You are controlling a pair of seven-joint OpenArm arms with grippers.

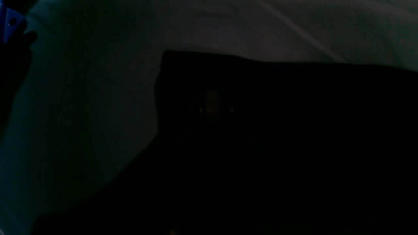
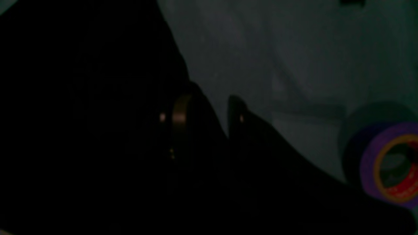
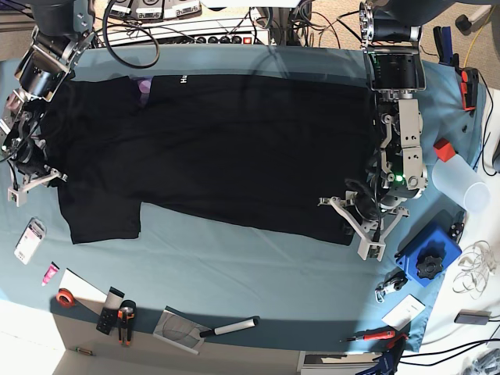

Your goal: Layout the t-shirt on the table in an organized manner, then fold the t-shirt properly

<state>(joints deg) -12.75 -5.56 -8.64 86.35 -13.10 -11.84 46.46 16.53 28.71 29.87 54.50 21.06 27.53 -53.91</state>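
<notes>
The black t-shirt (image 3: 226, 148) lies spread flat across the teal table (image 3: 258, 273), with its sleeve at the left and its hem at the right. My left gripper (image 3: 353, 226) is open at the shirt's lower right hem corner. Its wrist view is very dark and shows only the shirt's edge (image 1: 277, 130) on the cloth. My right gripper (image 3: 33, 186) is open at the left sleeve edge. In the right wrist view its dark fingertips (image 2: 236, 106) stand apart beside the shirt (image 2: 81, 98).
A purple tape roll (image 2: 392, 163) lies close to the right gripper. A blue block with a black knob (image 3: 426, 258), a red block (image 3: 444, 148) and a clear cup (image 3: 461, 183) sit at the right. A red tape roll (image 3: 65, 298), pliers (image 3: 125, 320) and a screwdriver (image 3: 375, 336) lie along the front edge.
</notes>
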